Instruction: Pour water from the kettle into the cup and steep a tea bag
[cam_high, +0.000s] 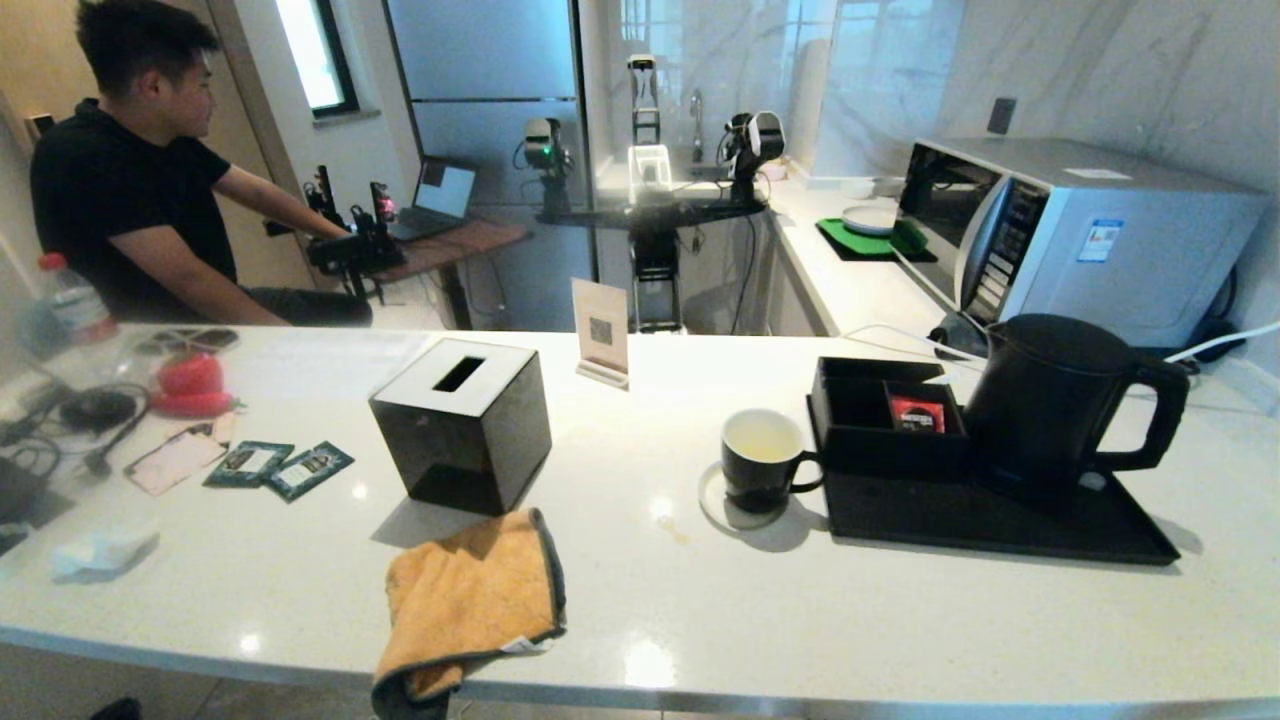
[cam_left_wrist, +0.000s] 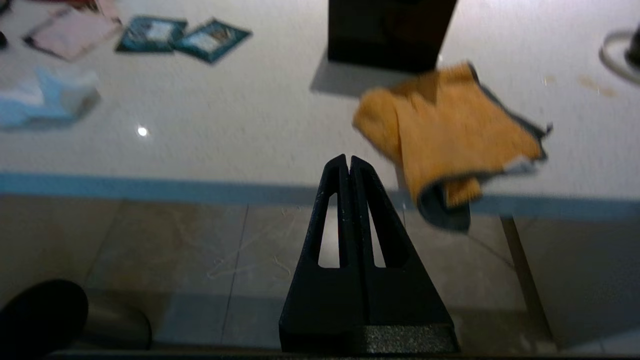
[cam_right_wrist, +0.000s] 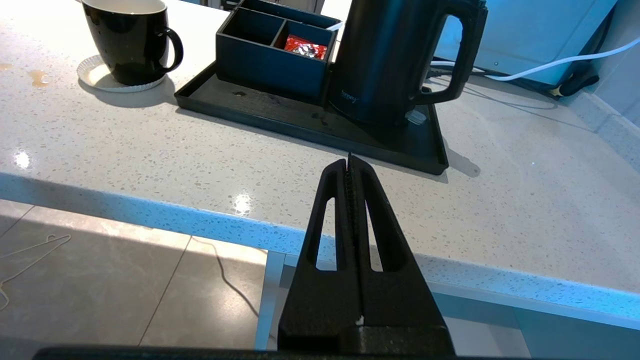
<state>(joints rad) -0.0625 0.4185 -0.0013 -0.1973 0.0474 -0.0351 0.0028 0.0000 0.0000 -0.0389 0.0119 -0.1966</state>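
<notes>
The tall matte black kettle (cam_high: 1050, 400) (cam_right_wrist: 395, 55) stands on a black tray (cam_high: 1000, 520) (cam_right_wrist: 300, 120) at the right of the white counter, handle to the right. The black cup (cam_high: 762, 458) (cam_right_wrist: 127, 37), white inside, sits on a white coaster just left of the tray. The tea bag is not in view. My right gripper (cam_right_wrist: 349, 161) is shut and empty, held off the counter's near edge, short of the tray. My left gripper (cam_left_wrist: 348, 159) is shut and empty too, off the near edge beside the orange cloth. Neither arm shows in the head view.
A black compartment box (cam_high: 885, 415) on the tray holds a red sachet (cam_high: 917, 413) (cam_right_wrist: 305, 47). An orange cloth (cam_high: 470, 600) (cam_left_wrist: 450, 135) hangs over the near edge. A black tissue box (cam_high: 462, 422), two dark green packets (cam_high: 280, 466), a microwave (cam_high: 1080, 235) and a seated person (cam_high: 140, 170) are around.
</notes>
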